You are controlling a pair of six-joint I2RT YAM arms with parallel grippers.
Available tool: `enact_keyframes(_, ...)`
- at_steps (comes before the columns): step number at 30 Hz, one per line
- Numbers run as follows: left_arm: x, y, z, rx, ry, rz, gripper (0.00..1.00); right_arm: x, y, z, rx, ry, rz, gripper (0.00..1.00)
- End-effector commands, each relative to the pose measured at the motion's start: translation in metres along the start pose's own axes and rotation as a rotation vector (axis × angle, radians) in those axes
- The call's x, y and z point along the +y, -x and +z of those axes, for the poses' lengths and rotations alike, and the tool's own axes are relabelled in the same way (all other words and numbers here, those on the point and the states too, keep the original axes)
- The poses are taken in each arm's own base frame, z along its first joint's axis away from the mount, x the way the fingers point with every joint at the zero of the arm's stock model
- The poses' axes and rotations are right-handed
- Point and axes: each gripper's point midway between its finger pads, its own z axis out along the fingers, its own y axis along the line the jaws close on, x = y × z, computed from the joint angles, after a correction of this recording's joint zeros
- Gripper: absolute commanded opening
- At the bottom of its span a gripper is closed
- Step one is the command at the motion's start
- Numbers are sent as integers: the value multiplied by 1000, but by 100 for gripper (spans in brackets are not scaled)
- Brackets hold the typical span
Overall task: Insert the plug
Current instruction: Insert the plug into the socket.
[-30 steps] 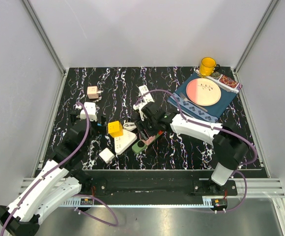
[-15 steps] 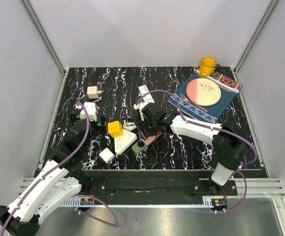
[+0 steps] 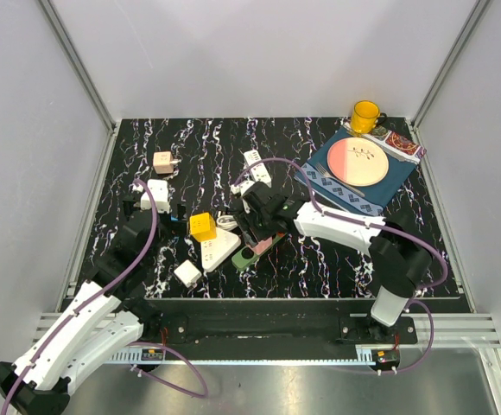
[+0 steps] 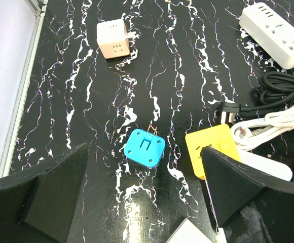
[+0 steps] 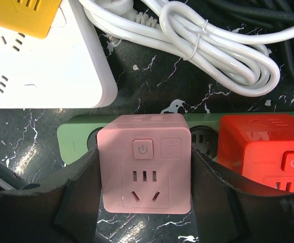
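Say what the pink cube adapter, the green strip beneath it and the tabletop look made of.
Pink cube adapter: likely moulded plastic, matte; even colour, rounded edges.
Green strip: probably plastic too, satin; little shows.
Tabletop: glossy black with white veins, marble-look, perhaps laminate or film; glare spots show.

Left arm at lower left, right arm at lower right: white shells, black joints, looping purple cables, matte black fingers.
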Motion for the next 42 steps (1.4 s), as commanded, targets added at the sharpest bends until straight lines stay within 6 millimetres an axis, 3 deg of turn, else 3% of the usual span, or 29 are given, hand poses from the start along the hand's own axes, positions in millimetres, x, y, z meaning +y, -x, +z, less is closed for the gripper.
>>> enact_keyframes(1,4,9,2,-41,25,-16,99,-3,-71,0,301,-41,-19,37)
enact_keyframes(2,4,9,2,-41,23,-15,99,0,-54,-4,273,-38,-20,48)
enact_keyframes(6,4,10,1,-46,24,-18,99,6,-17,-17,208,-34,-18,73)
enact_keyframes(10,6,11,1,-50,29,-23,99,7,3,-25,184,-42,-14,84)
enact_keyframes(15,6,12,-1,-58,26,-29,99,11,7,-31,199,-27,-16,86)
enact_keyframes(29,6,13,-2,-62,22,-30,99,11,-15,-13,308,-19,-38,81)
enact_keyframes(42,5,13,-2,-64,17,-31,99,11,7,-18,265,-28,-57,82)
